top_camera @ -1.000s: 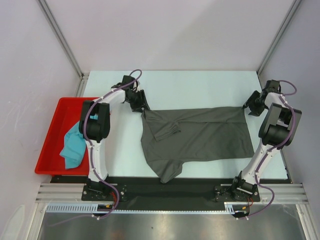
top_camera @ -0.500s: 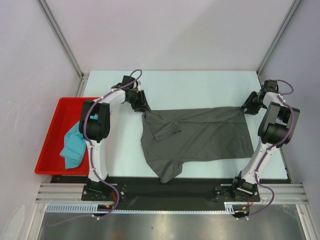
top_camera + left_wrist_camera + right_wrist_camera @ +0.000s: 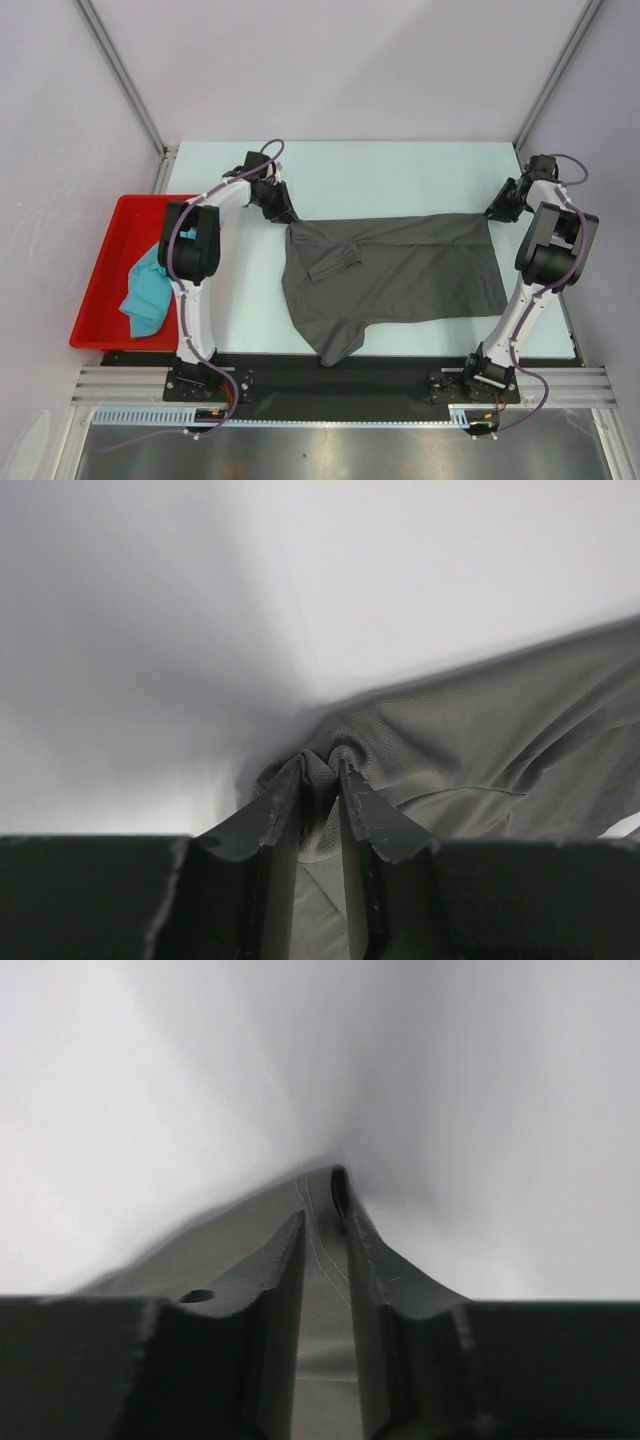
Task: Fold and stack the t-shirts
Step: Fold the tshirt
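Two end effectors at far edge of dark grey t-shirt point(image 3: 400, 270). Left end effector point(image 3: 283, 212): pinched on bunched far-left corner. Right end effector point(image 3: 497, 212): clamped on far-right hem corner. Shirt flat on surface point(image 3: 400, 170), long axis left-right, spanning both arms. Open room beyond far edge; near sleeve at front edge. Teal t-shirt point(image 3: 145, 290) heaped in red tray point(image 3: 105, 250), nearer left arm.

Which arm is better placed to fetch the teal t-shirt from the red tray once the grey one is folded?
Left. The teal t-shirt lies in the red tray beside the left arm; the right claw pinches the dark grey t-shirt across the table.
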Motion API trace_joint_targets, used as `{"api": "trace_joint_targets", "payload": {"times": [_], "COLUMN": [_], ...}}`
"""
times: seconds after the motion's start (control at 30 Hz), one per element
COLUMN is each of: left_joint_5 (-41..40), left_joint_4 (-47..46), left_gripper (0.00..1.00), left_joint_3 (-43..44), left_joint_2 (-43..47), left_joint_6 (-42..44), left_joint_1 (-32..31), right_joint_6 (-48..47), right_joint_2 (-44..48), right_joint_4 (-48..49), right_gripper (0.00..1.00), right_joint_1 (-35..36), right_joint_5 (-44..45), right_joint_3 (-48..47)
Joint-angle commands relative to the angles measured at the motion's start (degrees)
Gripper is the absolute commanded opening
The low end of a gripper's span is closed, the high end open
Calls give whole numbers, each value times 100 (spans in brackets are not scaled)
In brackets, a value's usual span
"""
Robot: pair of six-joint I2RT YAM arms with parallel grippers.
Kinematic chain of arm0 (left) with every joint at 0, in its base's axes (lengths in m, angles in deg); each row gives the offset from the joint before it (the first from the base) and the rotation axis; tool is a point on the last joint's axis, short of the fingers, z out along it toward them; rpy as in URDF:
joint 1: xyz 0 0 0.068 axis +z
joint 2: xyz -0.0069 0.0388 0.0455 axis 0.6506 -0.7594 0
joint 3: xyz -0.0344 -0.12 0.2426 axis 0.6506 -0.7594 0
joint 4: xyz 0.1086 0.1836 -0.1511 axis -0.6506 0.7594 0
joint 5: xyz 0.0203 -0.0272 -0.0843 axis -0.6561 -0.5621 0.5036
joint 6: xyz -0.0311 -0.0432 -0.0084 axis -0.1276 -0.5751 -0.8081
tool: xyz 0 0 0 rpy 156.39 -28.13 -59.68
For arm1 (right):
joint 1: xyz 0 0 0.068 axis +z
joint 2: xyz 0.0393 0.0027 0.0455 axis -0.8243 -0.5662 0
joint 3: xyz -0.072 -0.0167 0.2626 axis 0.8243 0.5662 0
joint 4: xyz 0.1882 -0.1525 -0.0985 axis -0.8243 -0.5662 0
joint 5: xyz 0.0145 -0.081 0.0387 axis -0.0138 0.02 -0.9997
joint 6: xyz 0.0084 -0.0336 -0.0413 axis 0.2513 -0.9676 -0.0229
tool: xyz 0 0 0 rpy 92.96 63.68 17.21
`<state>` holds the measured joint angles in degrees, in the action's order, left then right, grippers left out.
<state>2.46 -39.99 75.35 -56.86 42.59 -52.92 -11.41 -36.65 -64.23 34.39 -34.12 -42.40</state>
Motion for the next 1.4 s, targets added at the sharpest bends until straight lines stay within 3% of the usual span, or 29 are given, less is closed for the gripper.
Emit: {"api": "trace_joint_targets", "payload": {"times": [0.0, 0.23, 0.47, 0.73, 0.9, 1.07, 1.37], "left_joint_5": [99, 108, 90, 47, -50, -260, -507], "left_joint_4": [-84, -119, -137, -111, 30, 21, -172], "left_gripper": [25, 24, 24, 17, 1, 0, 1], "left_joint_3": [-47, -82, -135, -74, 67, 50, -74], "left_joint_2": [171, 215, 215, 162, 74, 162, 294], "left_joint_6": [10, -17, -17, 1, 36, 53, -8], "left_joint_1": [30, 30, 30, 30, 30, 39, 126], "right_joint_6": [-24, -24, -129, 20, 64, 73, 275], "right_joint_2": [-166, -193, 141, 71, 1, -122, -429], "right_joint_4": [15, -73, 76, 137, 146, 76, 76], "right_gripper": [27, 33, 33, 24, 16, 1, 0], "right_joint_1": [-14, 12, 3, 3, 3, -6, -41], "right_joint_5": [5, -74, 13, 83, 215, 330, 268], "right_joint_3": [-338, -356, 100, -13, -171, -417, -804]}}
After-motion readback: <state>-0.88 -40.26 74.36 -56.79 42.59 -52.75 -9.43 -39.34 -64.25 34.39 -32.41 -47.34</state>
